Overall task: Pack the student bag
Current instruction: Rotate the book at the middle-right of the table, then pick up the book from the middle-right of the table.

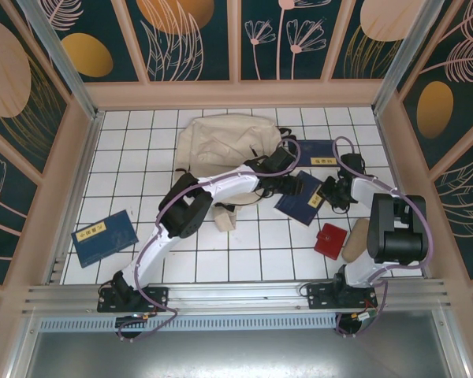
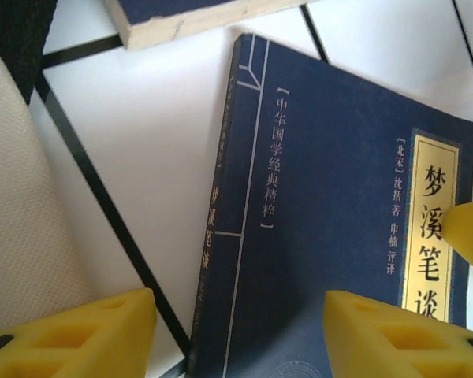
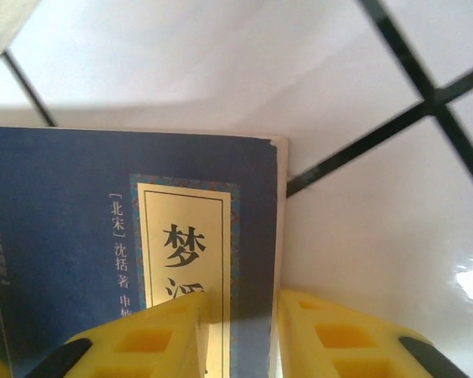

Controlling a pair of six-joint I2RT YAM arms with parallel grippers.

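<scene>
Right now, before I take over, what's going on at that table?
Both arms are at the same navy blue paperback book lying mid-table. The left arm holds its jaws open across the book's spine edge. The right arm has its jaws narrowly astride the opposite edge, and I can't tell whether they grip it. The large beige canvas backpack lies just behind, with this book outside it. A second navy book lies beside the backpack and a third navy book lies near left.
</scene>
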